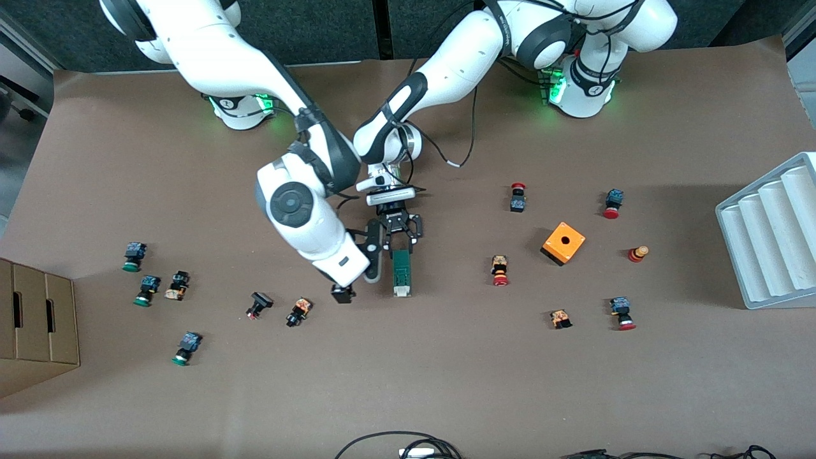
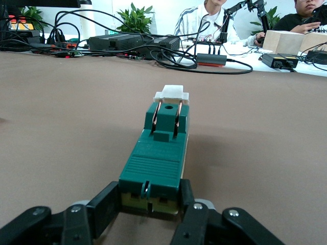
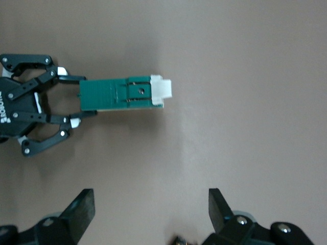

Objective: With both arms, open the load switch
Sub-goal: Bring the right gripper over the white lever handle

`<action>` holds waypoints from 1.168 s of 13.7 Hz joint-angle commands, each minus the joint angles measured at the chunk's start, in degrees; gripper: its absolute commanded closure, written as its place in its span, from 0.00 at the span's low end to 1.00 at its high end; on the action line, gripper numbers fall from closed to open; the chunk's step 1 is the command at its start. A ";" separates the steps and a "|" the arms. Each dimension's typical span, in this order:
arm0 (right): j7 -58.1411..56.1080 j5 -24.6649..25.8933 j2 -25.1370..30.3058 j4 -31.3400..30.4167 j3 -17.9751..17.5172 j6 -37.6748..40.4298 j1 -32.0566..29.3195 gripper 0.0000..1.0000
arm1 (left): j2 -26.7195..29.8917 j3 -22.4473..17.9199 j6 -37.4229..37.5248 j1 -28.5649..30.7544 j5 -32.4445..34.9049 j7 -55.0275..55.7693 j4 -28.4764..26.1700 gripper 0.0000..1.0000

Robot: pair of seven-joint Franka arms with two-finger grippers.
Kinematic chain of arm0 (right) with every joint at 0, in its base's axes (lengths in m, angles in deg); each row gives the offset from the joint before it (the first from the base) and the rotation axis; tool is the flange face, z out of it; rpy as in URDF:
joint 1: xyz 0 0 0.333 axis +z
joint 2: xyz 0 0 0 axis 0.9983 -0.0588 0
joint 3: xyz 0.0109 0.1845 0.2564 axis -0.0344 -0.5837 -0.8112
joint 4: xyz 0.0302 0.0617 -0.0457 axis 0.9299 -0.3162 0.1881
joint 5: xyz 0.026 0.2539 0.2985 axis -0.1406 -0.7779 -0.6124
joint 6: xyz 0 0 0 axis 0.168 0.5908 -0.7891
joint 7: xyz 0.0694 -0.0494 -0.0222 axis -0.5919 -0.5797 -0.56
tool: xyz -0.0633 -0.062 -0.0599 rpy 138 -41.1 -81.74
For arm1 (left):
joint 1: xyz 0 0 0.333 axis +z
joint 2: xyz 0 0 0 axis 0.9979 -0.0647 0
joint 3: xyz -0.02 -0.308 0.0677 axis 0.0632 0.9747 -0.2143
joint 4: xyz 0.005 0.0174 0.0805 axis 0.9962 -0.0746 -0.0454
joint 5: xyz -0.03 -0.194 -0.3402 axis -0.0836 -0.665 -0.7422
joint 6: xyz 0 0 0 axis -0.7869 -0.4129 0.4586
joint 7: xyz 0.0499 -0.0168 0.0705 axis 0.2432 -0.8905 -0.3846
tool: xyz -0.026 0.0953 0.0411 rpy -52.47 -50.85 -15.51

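The load switch (image 1: pixel 401 273), a slim dark green block, lies on the brown table near its middle. Its white tab (image 1: pixel 401 292) points toward the front camera. My left gripper (image 1: pixel 400 248) is low over the table and shut on the end away from the tab. In the left wrist view the fingers (image 2: pixel 108 204) clamp both sides of the switch (image 2: pixel 156 166). My right gripper (image 1: pixel 345 282) hangs over the table beside the switch, toward the right arm's end. It stands open with nothing between its fingers (image 3: pixel 84 206). The right wrist view shows the switch (image 3: pixel 122 95) apart from them.
A small black button (image 1: pixel 342 294) sits under the right hand. Several push buttons lie scattered toward both ends of the table. An orange cube (image 1: pixel 563 243) and a grey ridged tray (image 1: pixel 768 239) stand toward the left arm's end. A cardboard box (image 1: pixel 35 325) is at the right arm's end.
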 commanded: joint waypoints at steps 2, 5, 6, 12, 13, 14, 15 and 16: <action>3.14 -1.50 -5.70 6.82 3.10 -0.72 4.39 0.01 | -1.34 -0.61 -0.54 -0.25 0.94 0.89 1.15 0.61; 7.12 -1.50 -7.73 8.42 4.41 -2.73 6.24 0.01 | -1.34 -0.61 -0.54 -0.25 0.94 0.89 1.15 0.61; 7.21 -1.50 -8.52 8.94 4.76 -3.35 6.33 0.01 | -1.34 -0.61 -0.54 -0.25 0.94 0.89 1.15 0.60; 8.26 -1.50 -12.30 10.88 6.17 -6.34 8.26 0.01 | -1.34 -0.61 -0.54 -0.25 0.94 0.89 1.15 0.60; 8.78 -1.50 -12.65 10.88 6.43 -6.86 8.79 0.01 | -1.34 -0.61 -0.54 -0.25 0.94 0.98 1.15 0.60; 9.31 -1.59 -13.27 10.88 6.52 -7.65 9.14 0.01 | -1.34 -0.61 -0.54 -0.25 0.94 0.89 1.15 0.60; 9.84 -1.59 -13.71 10.88 6.44 -8.36 9.41 0.01 | -1.34 -0.61 -0.54 -0.25 0.94 0.89 1.15 0.60; 10.37 -1.50 -14.32 10.88 6.52 -8.97 9.59 0.01 | -1.34 -0.61 -0.54 -0.25 0.94 0.89 1.15 0.60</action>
